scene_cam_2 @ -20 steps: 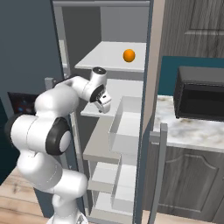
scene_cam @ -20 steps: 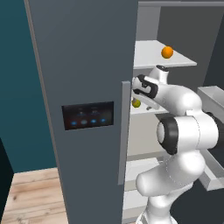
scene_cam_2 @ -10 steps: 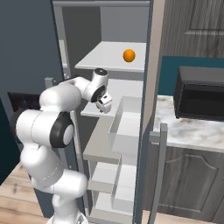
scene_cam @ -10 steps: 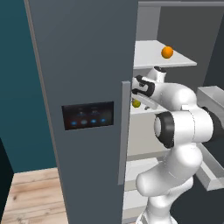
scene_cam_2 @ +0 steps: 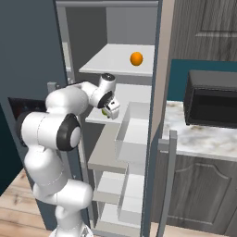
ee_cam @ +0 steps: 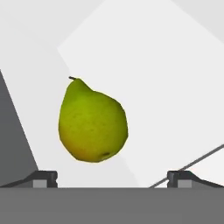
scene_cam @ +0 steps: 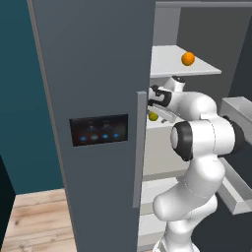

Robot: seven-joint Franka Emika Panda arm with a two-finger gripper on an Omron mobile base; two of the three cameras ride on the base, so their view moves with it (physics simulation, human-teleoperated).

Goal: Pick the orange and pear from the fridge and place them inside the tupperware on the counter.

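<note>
yellow-green pear (ee_cam: pixel 92 124), bright orange orange (scene_cam: pixel 187 59), grey fridge (scene_cam: pixel 93 64)

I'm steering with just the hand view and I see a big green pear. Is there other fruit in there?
Observer: Yes, a small round bright-orange orange sits on the pale shelf above the yellow-green teardrop pear.
Operator: Is my tool holding the pear?
Observer: No. The two-finger tool is open, just short of it.
Operator: Where would the fruit go?
Observer: I can't see the tupperware. A black microwave stands on the white-grey marbled stone counter, right of the tall grey fridge.
</note>
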